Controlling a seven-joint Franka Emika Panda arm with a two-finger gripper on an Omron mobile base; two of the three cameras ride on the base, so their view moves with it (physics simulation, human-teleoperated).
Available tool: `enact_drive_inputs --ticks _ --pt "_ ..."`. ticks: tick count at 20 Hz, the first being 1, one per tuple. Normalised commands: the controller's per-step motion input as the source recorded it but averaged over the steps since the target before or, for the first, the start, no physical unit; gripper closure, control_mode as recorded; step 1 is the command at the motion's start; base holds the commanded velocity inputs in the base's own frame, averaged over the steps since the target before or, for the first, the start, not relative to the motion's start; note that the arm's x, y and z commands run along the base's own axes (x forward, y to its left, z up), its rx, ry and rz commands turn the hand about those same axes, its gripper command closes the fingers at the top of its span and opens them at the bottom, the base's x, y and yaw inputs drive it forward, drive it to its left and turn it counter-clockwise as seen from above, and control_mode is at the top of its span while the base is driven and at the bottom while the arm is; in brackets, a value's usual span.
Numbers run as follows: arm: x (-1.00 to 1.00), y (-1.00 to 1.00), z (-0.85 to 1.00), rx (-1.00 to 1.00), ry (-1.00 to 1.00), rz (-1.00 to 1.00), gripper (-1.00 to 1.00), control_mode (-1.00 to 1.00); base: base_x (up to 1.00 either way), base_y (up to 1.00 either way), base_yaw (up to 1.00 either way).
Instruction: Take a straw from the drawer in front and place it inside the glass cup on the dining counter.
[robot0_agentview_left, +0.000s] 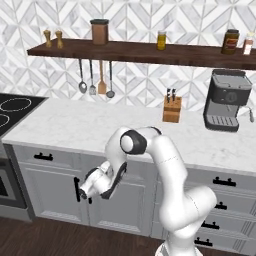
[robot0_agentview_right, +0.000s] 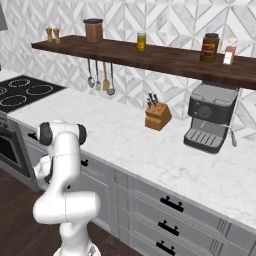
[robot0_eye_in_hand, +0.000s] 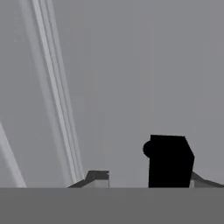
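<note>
My gripper (robot0_agentview_left: 80, 194) reaches low under the kitchen counter, up against the drawer's panelled grey front (robot0_eye_in_hand: 131, 78). The drawer's black bar handle (robot0_eye_in_hand: 169, 157) stands between my gripper's (robot0_eye_in_hand: 151, 178) two fingertips. The right fingertip (robot0_eye_in_hand: 202, 180) sits against the handle, while the left fingertip (robot0_eye_in_hand: 98, 176) is still a gap away from it. In the left base view the handle (robot0_agentview_left: 76, 186) is hidden behind my arm. The drawer is shut, so the straw is hidden. The glass cup and the dining counter are out of view.
A marble kitchen counter (robot0_agentview_left: 100, 125) carries a knife block (robot0_agentview_left: 172, 109) and a coffee machine (robot0_agentview_left: 226, 100), with a cooktop (robot0_agentview_left: 15, 107) at the left. Narrower drawers (robot0_agentview_left: 225, 182) stack at the right. A wooden shelf (robot0_agentview_left: 150, 50) holds jars, with utensils (robot0_agentview_left: 95, 80) hanging under it.
</note>
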Motion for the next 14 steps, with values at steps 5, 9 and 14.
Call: enact_drive_inputs --ticks 5,9,14 --pt "-0.25 0.24 -0.82 0.20 0.38 0.13 1.00 -1.00 0.00 0.00 0.00" --pt "-1.00 0.34 -0.57 0.28 0.33 0.25 1.00 -1.00 0.00 0.00 0.00" --pt "-1.00 0.52 -0.21 0.23 0.36 0.21 1.00 -1.00 0.00 0.00 0.00"
